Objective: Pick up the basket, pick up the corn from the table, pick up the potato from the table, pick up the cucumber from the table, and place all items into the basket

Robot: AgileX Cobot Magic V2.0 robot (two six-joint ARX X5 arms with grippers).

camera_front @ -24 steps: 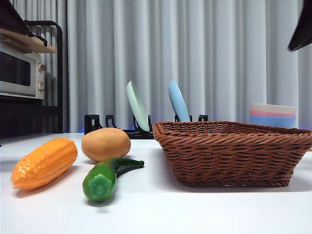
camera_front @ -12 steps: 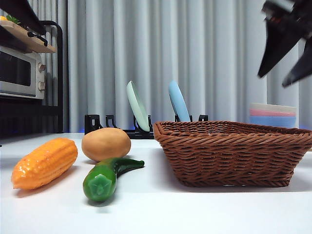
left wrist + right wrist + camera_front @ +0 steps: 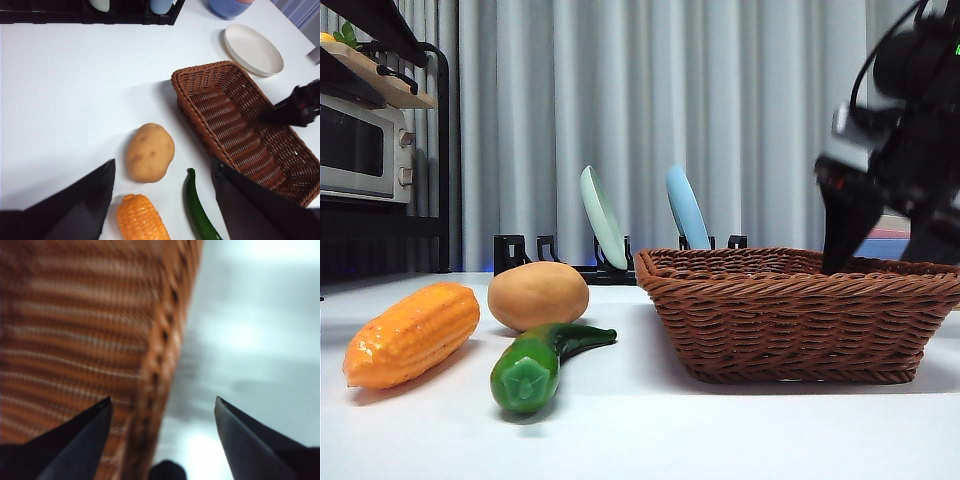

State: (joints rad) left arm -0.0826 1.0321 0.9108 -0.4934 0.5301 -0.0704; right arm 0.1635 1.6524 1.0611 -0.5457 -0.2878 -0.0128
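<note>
A plain white table [image 3: 740,430] runs back to a pale grey curtain [image 3: 760,120], with a microwave [image 3: 360,145] on a dark shelf at one side and a black dish rack [image 3: 570,262] holding a green plate [image 3: 603,218] and a blue plate [image 3: 686,208] on edge. A white dish [image 3: 253,49] lies on the table beyond the far end of the basket [image 3: 800,315]. The right hand [image 3: 162,412] is spread wide open and holds nothing; it hangs over the basket's braided rim, one finger above the woven inside and the other above bare table outside, and whether it touches the wicker cannot be told. The left hand [image 3: 162,175] is also wide open and empty, high above the vegetables. The corn [image 3: 412,334], the potato [image 3: 538,295] and the cucumber [image 3: 542,360] lie together on the table beside the basket, none of them in it; the cucumber's thin end points toward the basket. The potato sits close behind the cucumber. Open white table stretches between the vegetables and the dish rack, and in front of the basket.
</note>
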